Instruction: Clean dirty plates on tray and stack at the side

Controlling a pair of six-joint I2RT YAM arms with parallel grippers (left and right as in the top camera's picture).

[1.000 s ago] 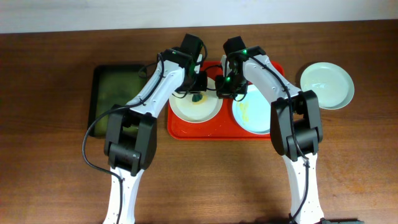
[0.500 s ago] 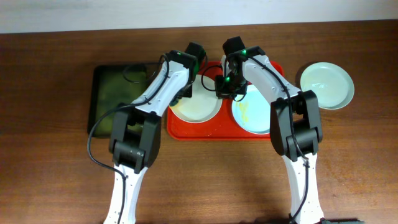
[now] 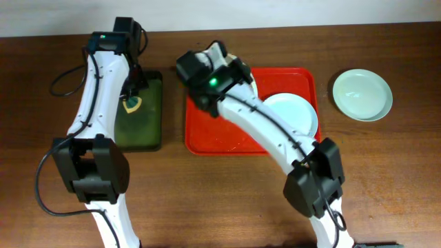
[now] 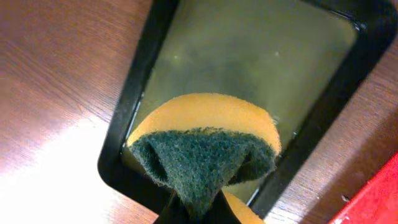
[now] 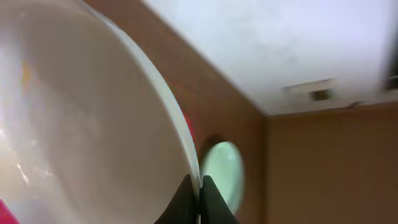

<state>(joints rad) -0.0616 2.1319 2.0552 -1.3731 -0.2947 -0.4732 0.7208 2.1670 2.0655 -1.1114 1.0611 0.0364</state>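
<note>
L gripper (image 4: 193, 214) has moved w/ sponge (image 4: 205, 146) to green tray (image 4: 249, 56), jaws pinching it; R gripper (image 5: 200, 190) clamps white plate (image 5: 74, 124) by rim.

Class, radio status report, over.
Left gripper shut on sponge over green tray. Right gripper pinching white plate rim. Aqua plate on red tray. No obstruction seen.

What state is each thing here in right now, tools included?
left tool: shut on sponge
sponge: folded, held over green tray
right tool: shut on white plate
white plate: held by its rim, off the red tray
aqua plate: flat on the red tray
side plate: flat on the table
</note>
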